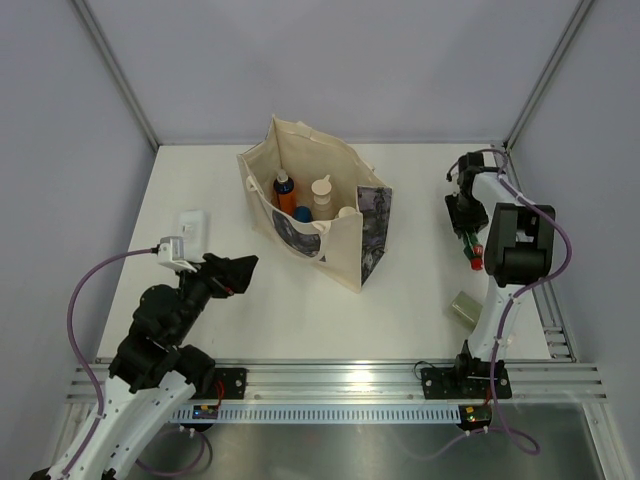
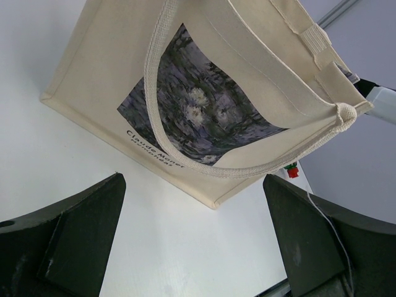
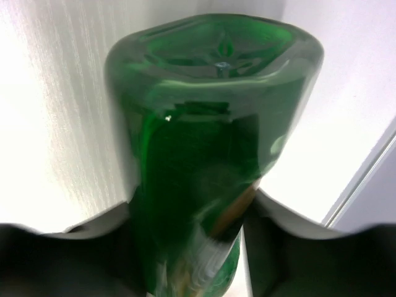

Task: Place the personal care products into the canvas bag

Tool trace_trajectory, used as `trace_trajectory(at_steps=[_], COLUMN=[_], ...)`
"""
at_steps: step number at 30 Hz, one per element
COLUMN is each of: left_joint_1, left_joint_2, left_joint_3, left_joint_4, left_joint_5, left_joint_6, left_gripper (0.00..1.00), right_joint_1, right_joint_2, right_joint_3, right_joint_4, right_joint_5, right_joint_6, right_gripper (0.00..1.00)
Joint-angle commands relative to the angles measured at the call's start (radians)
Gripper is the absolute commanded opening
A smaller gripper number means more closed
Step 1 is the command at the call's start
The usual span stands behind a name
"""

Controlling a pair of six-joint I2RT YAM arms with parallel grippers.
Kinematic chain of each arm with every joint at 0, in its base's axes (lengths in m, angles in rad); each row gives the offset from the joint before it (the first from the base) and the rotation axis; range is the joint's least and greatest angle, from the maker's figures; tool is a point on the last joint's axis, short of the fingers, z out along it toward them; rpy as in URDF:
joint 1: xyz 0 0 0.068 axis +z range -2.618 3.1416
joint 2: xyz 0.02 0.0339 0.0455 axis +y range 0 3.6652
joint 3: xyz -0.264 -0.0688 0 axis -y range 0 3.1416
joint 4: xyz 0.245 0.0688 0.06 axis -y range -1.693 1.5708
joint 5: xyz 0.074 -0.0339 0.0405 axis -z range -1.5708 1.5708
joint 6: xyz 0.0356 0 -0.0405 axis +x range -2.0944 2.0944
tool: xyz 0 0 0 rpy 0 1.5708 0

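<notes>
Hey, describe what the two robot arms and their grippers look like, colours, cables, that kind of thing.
The left arm and right arm both have white links and chunky black joint housings. A lilac cable loops off each. The left wrist carries a small white camera box. The left gripper has broad, dark wedge-shaped fingers. Black bases sit on a silver rail.

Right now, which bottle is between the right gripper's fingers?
The green red-capped bottle, outside the canvas bag on the right. The orange spray bottle and beige bottle stand inside it.

canvas bag [image 1: 345,252]: centre | white box [image 1: 191,224]: left | green red-capped bottle [image 1: 475,258]: right
</notes>
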Motion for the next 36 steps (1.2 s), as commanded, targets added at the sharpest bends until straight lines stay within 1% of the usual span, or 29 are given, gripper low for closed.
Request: trace_trajectory(at_steps=[1, 2, 3, 5, 6, 7, 8, 12, 15, 16, 18, 19, 21, 22, 27, 28, 31, 32, 34, 36], left_joint_1=[-0.004, -0.004, -0.004, -0.004, -0.004, -0.004, -0.004, -0.004, -0.004, -0.004, -0.004, -0.004, -0.004, -0.004, -0.004, -0.004, -0.004, -0.004, -0.004, -0.004], left_joint_2=[-0.001, -0.001, -0.002, -0.004, -0.004, -0.004, -0.002, -0.004, -0.009, -0.012, -0.024, -0.028, -0.041, -0.045, -0.062, -0.064, -0.067, -0.065, -0.061, -0.059], left_joint_3=[0.010, 0.012, 0.012, 0.010, 0.010, 0.009, 0.009, 0.009, 0.018, 0.018, 0.018, 0.016, 0.012, 0.012, 0.018, 0.024, 0.033, 0.038, 0.044, 0.049], left_joint_4=[0.049, 0.047, 0.047, 0.046, 0.047, 0.047, 0.047, 0.046, 0.029, 0.020, 0.012, 0.006, 0.001, -0.002, -0.025, -0.035, -0.055, -0.062, -0.080, -0.092], left_joint_5=[-0.018, -0.018, -0.018, -0.017, -0.017, -0.015, -0.014, -0.014, -0.018, -0.023, -0.026, -0.030, -0.033, -0.036, -0.047, -0.050, -0.063, -0.069, -0.085, -0.095], left_joint_6=[-0.003, -0.003, -0.003, -0.005, -0.006, -0.006, -0.008, -0.008, -0.008, -0.008, -0.013, -0.014, -0.023, -0.025, -0.028, -0.026, -0.020, -0.020, -0.019, -0.019], left_gripper=[0.99, 0.99, 0.99, 0.99, 0.99, 0.99, 0.99, 0.99, 0.99, 0.99, 0.99, 0.99, 0.99, 0.99, 0.99, 0.99, 0.99, 0.99, 0.99, 0.99], right_joint_1=[-0.032, -0.041, -0.063, -0.084, -0.097, -0.117, -0.123, -0.141, -0.169, -0.178, -0.209, -0.218, -0.242, -0.249, -0.256, -0.256, -0.256, -0.255, -0.252, -0.240], right_joint_2=[-0.025, -0.036, -0.045, -0.068, -0.076, -0.084, -0.084, -0.078, -0.093, -0.110, -0.131, -0.149, -0.162, -0.172, -0.208, -0.220, -0.251, -0.258, -0.297, -0.324], right_joint_3=[-0.002, -0.009, -0.012, -0.022, -0.025, -0.028, -0.032, -0.043, -0.049, -0.049, -0.048, -0.048, -0.055, -0.060, -0.075, -0.066, -0.005, 0.044, 0.092, 0.185], right_joint_4=[-0.025, -0.030, -0.033, -0.042, -0.045, -0.045, -0.043, -0.034, -0.024, -0.024, -0.022, -0.022, -0.022, -0.025, -0.019, -0.037, -0.095, -0.112, -0.138, -0.163], right_joint_5=[-0.174, -0.232, -0.254, -0.338, -0.364, -0.401, -0.410, -0.452, -0.534, -0.598, -0.671, -0.752, -0.832, -0.937, -1.143, -1.197, -1.277, -1.295, -1.337, -1.352], right_joint_6=[0.039, 0.047, 0.059, 0.068, 0.080, 0.085, 0.086, 0.096, 0.116, 0.119, 0.117, 0.116, 0.108, 0.100, 0.108, 0.105, 0.079, 0.070, 0.059, 0.047], right_gripper=[0.43, 0.42, 0.41, 0.31, 0.23, 0.06, 0.00, 0.00, 0.00, 0.00, 0.00, 0.00, 0.00, 0.00, 0.00, 0.00, 0.00, 0.00, 0.00, 0.00])
